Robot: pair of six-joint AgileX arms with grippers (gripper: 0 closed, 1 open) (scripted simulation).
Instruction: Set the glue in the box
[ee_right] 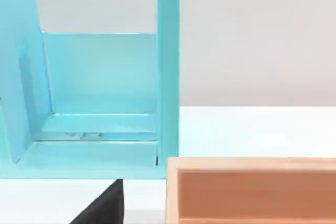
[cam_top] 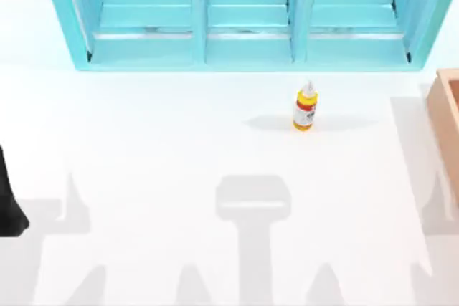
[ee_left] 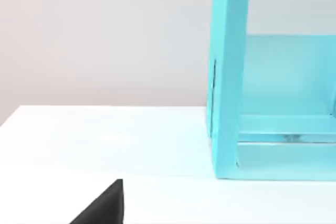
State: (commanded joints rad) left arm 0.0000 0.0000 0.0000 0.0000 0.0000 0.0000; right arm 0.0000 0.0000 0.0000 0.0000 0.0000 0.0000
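Closest to the overhead camera is a dark piece of my left arm [cam_top: 10, 202] at the table's left edge, parked well away from everything. Each wrist view has a black wedge at its lower edge — part of that arm's own gripper, I judge — but neither shows me fingertips, so I cannot tell whether either pincer is wide or narrow.

Out past mid-table stands the glue [cam_top: 305, 107], upright on its orange base, white nozzle pointing up and leaning slightly toward the shelf in the overhead picture. Its long axis is vertical, so I'd expect a sideways close across the yellow body. It sits right of centre, nothing touching it.

That placement is what the next move turns on — the bottle lies toward the right side, and the box [cam_top: 446, 112] sits at the right edge, well apart from it. The right wrist view has the box [ee_right: 252, 190] just ahead, so I judge the right arm the nearer one.

Farthest back runs the turquoise shelf unit [cam_top: 247, 48].
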